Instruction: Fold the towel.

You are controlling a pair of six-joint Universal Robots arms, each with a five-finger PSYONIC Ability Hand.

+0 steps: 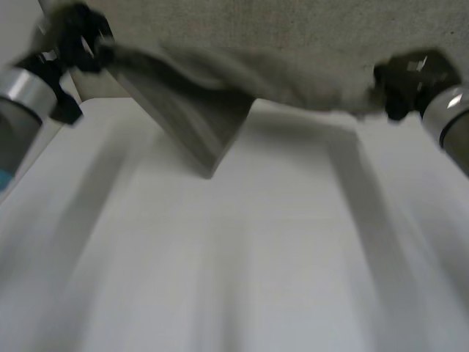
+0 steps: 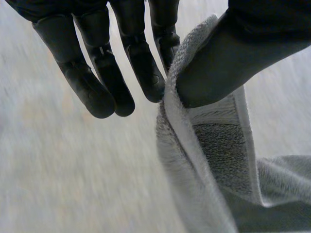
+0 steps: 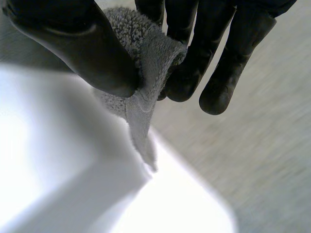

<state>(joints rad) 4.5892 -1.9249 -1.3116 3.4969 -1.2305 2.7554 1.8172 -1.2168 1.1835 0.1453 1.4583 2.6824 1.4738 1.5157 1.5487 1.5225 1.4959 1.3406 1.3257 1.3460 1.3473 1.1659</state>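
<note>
While both hands carry the towel [image 1: 293, 44] above the bench [image 1: 256, 257], the fold will go best if they travel together and level, so that the held edge stays taut and no slack bunches between them.

Over the bench's left side, the left hand [image 2: 97, 73] pinches a hemmed edge of the towel between its thumb [image 2: 228, 58] and the nearest finger. Its other fingers hang straight and spread, touching nothing. That pinch looks shallow, so I judge that a slow, even pace suits it better than a quick swing.

Between the hands the towel sags a little. A flap hangs to a point toward the bench, nearer the left hand than the right. That flap should land flat and not tuck under, so the hands ought to come down only once it has settled.

Over the bench's right side, the right hand [image 3: 194, 58] pinches a corner of the towel between thumb and fingers, with the cloth wrapped over a fingertip.

As for its lie, the towel's long axis runs left to right across the bench, from one hand to the other. No part of it rests on the bench.
</note>
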